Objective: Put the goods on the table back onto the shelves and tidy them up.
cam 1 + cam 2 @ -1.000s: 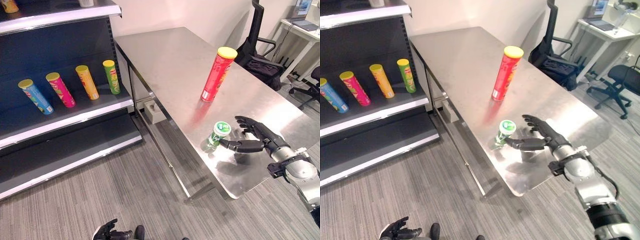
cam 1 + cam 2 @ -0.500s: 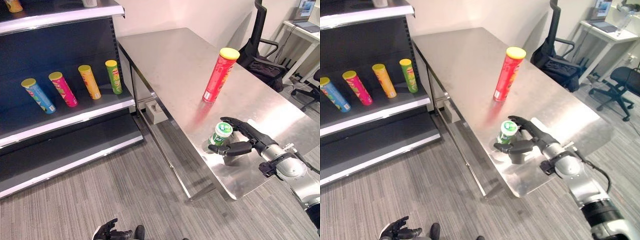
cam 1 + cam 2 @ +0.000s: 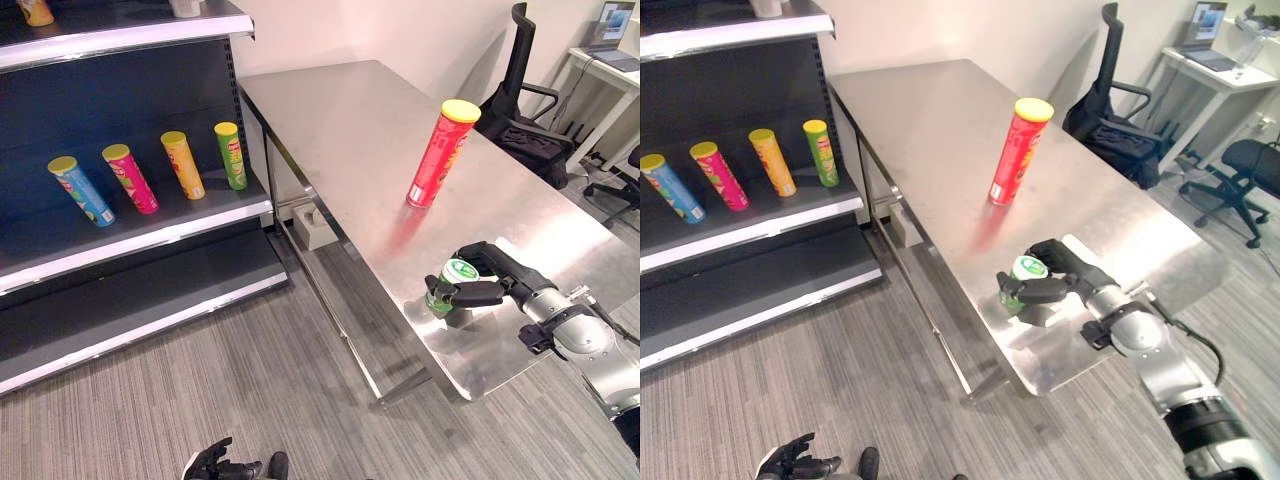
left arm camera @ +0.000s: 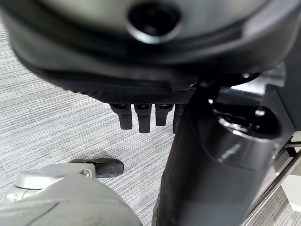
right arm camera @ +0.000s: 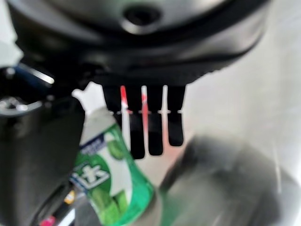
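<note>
A short green-and-white can (image 3: 450, 285) is standing near the steel table (image 3: 340, 120)'s near edge, its body half hidden by the right hand (image 3: 492, 280) curling round it.

Four tubes stand on the shelf at left, blue (image 3: 80, 191), pink (image 3: 130, 179), orange (image 3: 183, 165) and green (image 3: 231, 155), one red tube (image 3: 436, 153) and one green-and-white tub (image 3: 449, 283) are on the desk (image 3: 340, 130), and two chairs (image 3: 525, 95) show at upper right.
</note>
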Robot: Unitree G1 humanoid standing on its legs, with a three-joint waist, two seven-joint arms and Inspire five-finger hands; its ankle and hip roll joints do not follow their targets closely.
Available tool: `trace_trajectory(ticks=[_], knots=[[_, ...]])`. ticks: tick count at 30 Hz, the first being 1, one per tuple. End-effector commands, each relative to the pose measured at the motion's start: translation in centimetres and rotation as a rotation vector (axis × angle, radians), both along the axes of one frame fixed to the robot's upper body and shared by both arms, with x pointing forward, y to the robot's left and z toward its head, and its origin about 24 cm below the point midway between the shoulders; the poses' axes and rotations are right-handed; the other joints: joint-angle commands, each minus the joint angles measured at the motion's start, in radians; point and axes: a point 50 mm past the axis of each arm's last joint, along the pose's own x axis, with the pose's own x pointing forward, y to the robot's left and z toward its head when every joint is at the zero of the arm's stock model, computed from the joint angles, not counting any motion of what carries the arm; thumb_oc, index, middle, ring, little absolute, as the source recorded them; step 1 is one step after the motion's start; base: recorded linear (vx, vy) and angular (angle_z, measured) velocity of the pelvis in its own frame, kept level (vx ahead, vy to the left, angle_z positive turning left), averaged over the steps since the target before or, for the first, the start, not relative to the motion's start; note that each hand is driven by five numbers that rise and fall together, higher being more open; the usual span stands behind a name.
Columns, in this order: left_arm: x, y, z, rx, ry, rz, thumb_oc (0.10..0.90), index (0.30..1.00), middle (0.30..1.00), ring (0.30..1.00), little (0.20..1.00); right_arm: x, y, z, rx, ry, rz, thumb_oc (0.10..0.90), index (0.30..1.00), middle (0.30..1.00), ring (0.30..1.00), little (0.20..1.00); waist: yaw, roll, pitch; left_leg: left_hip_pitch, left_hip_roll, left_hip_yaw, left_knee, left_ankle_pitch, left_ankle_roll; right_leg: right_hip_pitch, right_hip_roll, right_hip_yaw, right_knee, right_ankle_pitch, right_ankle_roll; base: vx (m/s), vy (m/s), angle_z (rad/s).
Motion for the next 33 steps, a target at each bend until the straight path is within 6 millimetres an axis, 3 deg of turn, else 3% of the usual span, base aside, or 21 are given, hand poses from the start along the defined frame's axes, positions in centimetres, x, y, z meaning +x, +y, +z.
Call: trace_trajectory(ticks=[1,11,14,16,19,21,22,23,24,25,27,28,30,33], knots=[[-0.6,2.1,0.4,0.095,0.036,-0.057,0.8,0.9,0.9,0.9,0.9,0.3,0.3,8.1,-0.059,-0.322,0.059,0.4,0.3,0.3,0.3,0.3,0.041,-0.005,-0.053,0.059,0.083,0.08,0.006,-0.088,-0.046,-0.033,-0.021,0.045,0.059,-0.033,0.045,0.01,-0.08,0.01],[0.7,2.3,1.4,0.078,-0.052,-0.07,0.8,0.9,0.9,0.9,0.9,-2.4,2.6,15.0,-0.039,-0.538,0.246,0.4,0.3,0.3,0.3,0.3,0.03,-0.012,-0.055,0.041,0.138,0.07,0.035,-0.074,-0.078,-0.031,0.036,0.064,0.032,-0.048,0.014,-0.01,-0.1,-0.02],[2.1,2.7,2.2,0.083,-0.114,-0.068,0.8,0.9,0.9,0.9,0.9,-3.3,3.6,17.5,-0.002,-0.648,0.307,0.4,0.3,0.3,0.3,0.3,0.04,-0.03,0.007,-0.105,0.129,0.033,0.216,-0.086,-0.099,-0.041,0.042,0.052,0.022,-0.052,-0.007,-0.21,-0.119,0.2],[2.4,2.8,2.4,0.084,-0.13,-0.073,0.8,0.9,0.9,0.9,0.9,-3.6,3.7,18.2,0.011,-0.685,0.314,0.4,0.3,0.3,0.3,0.3,0.035,-0.031,0.015,-0.145,0.125,0.018,0.252,-0.093,-0.103,-0.045,0.044,0.028,0.016,-0.047,-0.01,-0.07,0.023,0.79],[2.7,3.5,2.6,0.126,-0.118,-0.118,0.8,0.9,0.9,0.9,0.9,-4.3,3.2,18.8,0.023,-0.726,0.297,0.4,0.3,0.3,0.3,0.3,0.018,-0.033,0.01,-0.133,0.262,0.071,0.106,0.011,-0.126,-0.056,0.017,-0.007,0.027,-0.047,0.022,0.01,0.314,0.36],[3.6,3.7,2.9,0.158,-0.129,-0.15,0.8,0.9,0.9,0.9,0.9,-4.7,2.7,19.1,0.022,-0.756,0.269,0.4,0.3,0.3,0.3,0.3,0.005,-0.025,0.009,-0.147,0.315,0.137,0.044,0.057,-0.129,-0.07,-0.014,-0.027,0.037,-0.053,0.04,0.01,0.387,0.49],[3.7,3.8,3.0,0.164,-0.129,-0.156,0.8,0.9,0.9,0.9,0.9,-4.8,2.3,19.1,0.007,-0.752,0.245,0.4,0.3,0.3,0.3,0.3,-0.001,-0.009,-0.004,-0.134,0.326,0.165,0.016,0.054,-0.134,-0.066,-0.03,-0.043,0.041,-0.054,0.055,0.06,0.407,0.48],[3.7,3.7,3.0,0.168,-0.127,-0.167,0.8,0.9,0.9,0.9,0.9,-5.1,1.9,19.0,-0.001,-0.755,0.223,0.4,0.3,0.3,0.3,0.3,-0.004,0.004,-0.016,-0.131,0.321,0.176,0.011,0.054,-0.139,-0.065,-0.043,-0.05,0.045,-0.049,0.062,0.16,0.648,0.46],[3.8,3.5,2.8,0.171,-0.116,-0.187,0.8,0.9,0.9,0.9,0.9,-5.2,1.3,18.6,-0.024,-0.75,0.181,0.4,0.3,0.3,0.3,0.3,-0.008,0.017,-0.038,-0.127,0.277,0.182,0.024,0.037,-0.138,-0.054,-0.11,-0.068,0.059,-0.023,0.085,0.13,0.481,0.36],[3.8,3.5,2.8,0.171,-0.115,-0.189,0.8,0.9,0.9,0.9,0.9,-5.3,1.3,18.6,-0.024,-0.75,0.178,0.4,0.3,0.3,0.3,0.3,-0.009,0.012,-0.04,-0.129,0.269,0.181,0.025,0.036,-0.134,-0.054,-0.117,-0.07,0.059,-0.022,0.089,0.22,0.642,0.33],[3.8,4.3,3.0,0.204,-0.099,-0.194,0.8,0.9,0.9,0.9,0.9,-4.5,1.6,18.0,-0.044,-0.746,0.155,0.4,0.3,0.3,0.3,0.3,0.011,-0.005,-0.043,-0.104,0.151,0.208,0.044,-0.033,-0.073,-0.09,-0.264,-0.062,0.186,0.072,0.103,0.17,0.582,0.39],[3.8,4.3,3.0,0.205,-0.1,-0.192,0.8,0.9,0.9,0.9,0.9,-4.4,1.6,18.0,-0.044,-0.747,0.156,0.4,0.3,0.3,0.3,0.3,0.011,-0.007,-0.043,-0.106,0.148,0.21,0.043,-0.031,-0.07,-0.094,-0.267,-0.06,0.185,0.075,0.104,0.09,0.454,0.38],[3.8,5.1,3.3,0.234,-0.098,-0.186,0.8,0.9,0.9,0.9,0.9,-4.0,2.2,18.2,-0.045,-0.768,0.162,0.4,0.3,0.3,0.3,0.3,0.023,-0.008,-0.032,-0.07,0.089,0.23,0.015,-0.054,-0.032,-0.137,-0.323,-0.075,0.305,0.144,0.094,0.09,0.422,0.14],[4.5,5.3,3.7,0.233,-0.122,-0.182,0.8,0.9,0.9,0.9,0.9,-4.1,2.0,18.7,-0.078,-0.782,0.151,0.4,0.3,0.3,0.3,0.3,-0.007,-0.001,-0.018,-0.046,0.059,0.204,0.006,-0.062,-0.014,-0.207,-0.214,0.024,0.35,0.097,0.068,0.11,0.3,0.47]])
